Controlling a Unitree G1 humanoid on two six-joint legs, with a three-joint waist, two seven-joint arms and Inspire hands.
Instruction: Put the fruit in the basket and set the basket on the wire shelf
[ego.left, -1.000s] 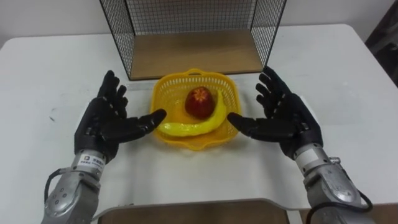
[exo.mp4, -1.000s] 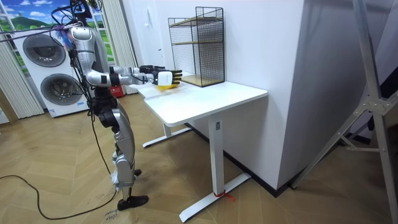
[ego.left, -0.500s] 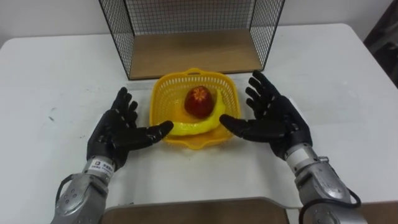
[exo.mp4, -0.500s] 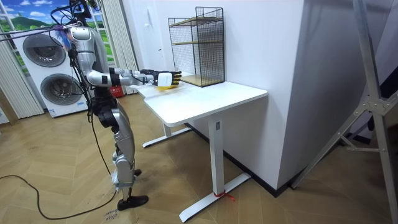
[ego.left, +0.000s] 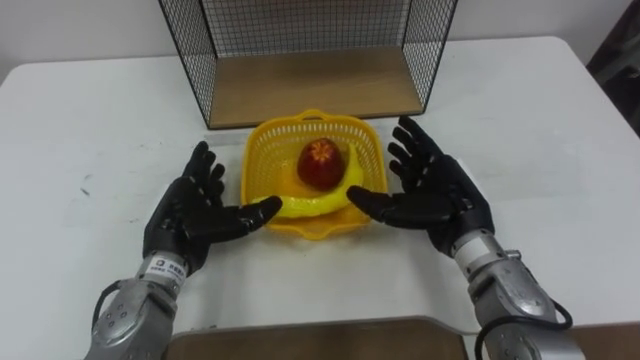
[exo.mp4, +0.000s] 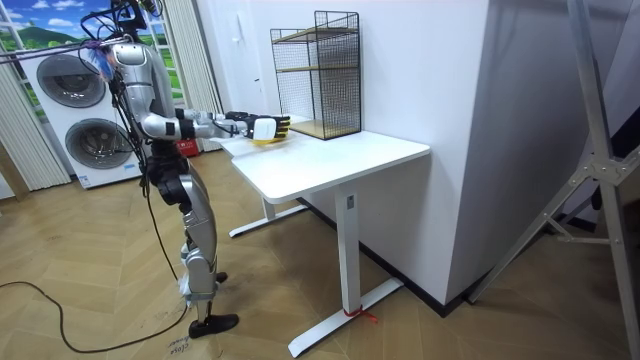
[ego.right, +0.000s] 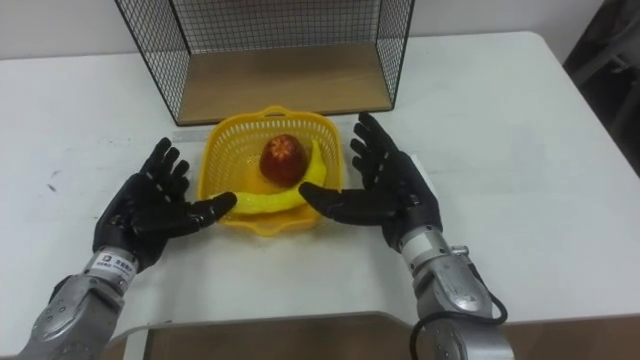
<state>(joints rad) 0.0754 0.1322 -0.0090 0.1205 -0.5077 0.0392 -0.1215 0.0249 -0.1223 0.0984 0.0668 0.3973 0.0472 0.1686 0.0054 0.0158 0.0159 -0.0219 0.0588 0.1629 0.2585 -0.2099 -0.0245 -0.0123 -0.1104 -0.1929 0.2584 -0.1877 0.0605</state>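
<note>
The step in hand was judged to be gripping the basket (ego.left: 262, 140) from both sides before lifting it. The fruit was already loaded: a red apple (ego.left: 321, 165) sat in the middle of the basket, and a yellow banana (ego.left: 300, 206) lay curved along the basket's near and right inner wall.

The left robot hand (ego.left: 195, 210) was at the basket's left and the right robot hand (ego.left: 435, 190) at its right. Both had palms turned inward, with the fingers spread and straight and holding nothing. Each thumb reached to the near rim of the basket; whether they touched it could not be told.

To do this step well, both palms should close on the basket walls evenly and at matching height. The thumbs should hook under or over the rim, not press on the banana. The basket should be kept level during the lift, since the round apple would likely roll.

The basket was yellow plastic lattice with a scalloped rim, probably light and flexible, so a hard squeeze could buckle it. The wire shelf (ego.left: 310, 85) stood just behind the basket: thin black mesh walls over a flat wooden board. The counter (ego.left: 520, 110) under the basket was smooth and white.
</note>
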